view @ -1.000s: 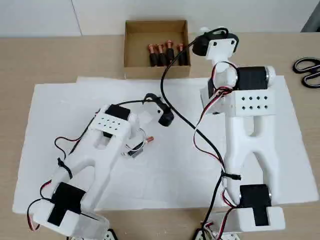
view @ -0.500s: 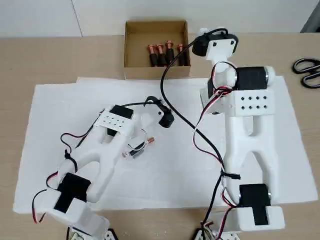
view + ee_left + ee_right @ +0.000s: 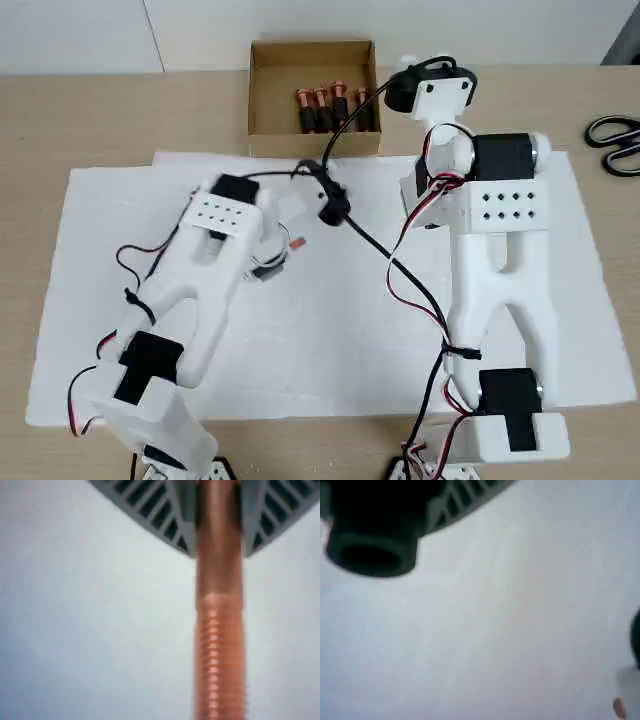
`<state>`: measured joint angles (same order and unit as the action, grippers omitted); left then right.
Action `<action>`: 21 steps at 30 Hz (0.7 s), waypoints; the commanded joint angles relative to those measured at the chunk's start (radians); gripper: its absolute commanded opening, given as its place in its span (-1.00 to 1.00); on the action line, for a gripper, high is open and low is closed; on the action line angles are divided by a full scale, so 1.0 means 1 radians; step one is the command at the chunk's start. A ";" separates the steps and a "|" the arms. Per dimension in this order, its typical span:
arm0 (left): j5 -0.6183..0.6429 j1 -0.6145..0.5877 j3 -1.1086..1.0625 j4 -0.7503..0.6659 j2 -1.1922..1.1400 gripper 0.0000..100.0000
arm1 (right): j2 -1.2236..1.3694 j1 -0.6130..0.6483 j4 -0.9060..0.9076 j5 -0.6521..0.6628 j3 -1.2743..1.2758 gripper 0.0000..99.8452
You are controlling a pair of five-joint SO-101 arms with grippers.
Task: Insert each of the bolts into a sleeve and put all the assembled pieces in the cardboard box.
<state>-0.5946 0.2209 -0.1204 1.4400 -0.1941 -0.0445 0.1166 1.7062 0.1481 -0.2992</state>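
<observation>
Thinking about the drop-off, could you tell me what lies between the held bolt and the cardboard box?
High view: a black cable and the white sheet lie between bolt and cardboard box.

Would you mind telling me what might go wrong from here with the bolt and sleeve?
The left fingers grip the bolt near one end, so its threaded part may tilt or slip on meeting the sleeve. The black cable trails close by the bolt and could snag it.
</observation>
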 commanded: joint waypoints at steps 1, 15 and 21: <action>-0.097 -0.041 0.105 0.028 0.011 -0.99 | -0.056 0.001 -0.001 0.002 -0.003 -0.99; -0.793 -0.086 0.159 0.021 0.002 -0.99 | -0.050 0.005 -0.005 0.002 -0.003 -0.99; -0.913 -0.078 0.156 -0.025 0.000 -0.99 | -0.050 0.005 -0.004 0.005 -0.003 -0.99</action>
<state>-1.3234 0.1335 -0.0084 1.4553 -0.2002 -0.0445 0.1166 1.7062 0.1481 -0.2992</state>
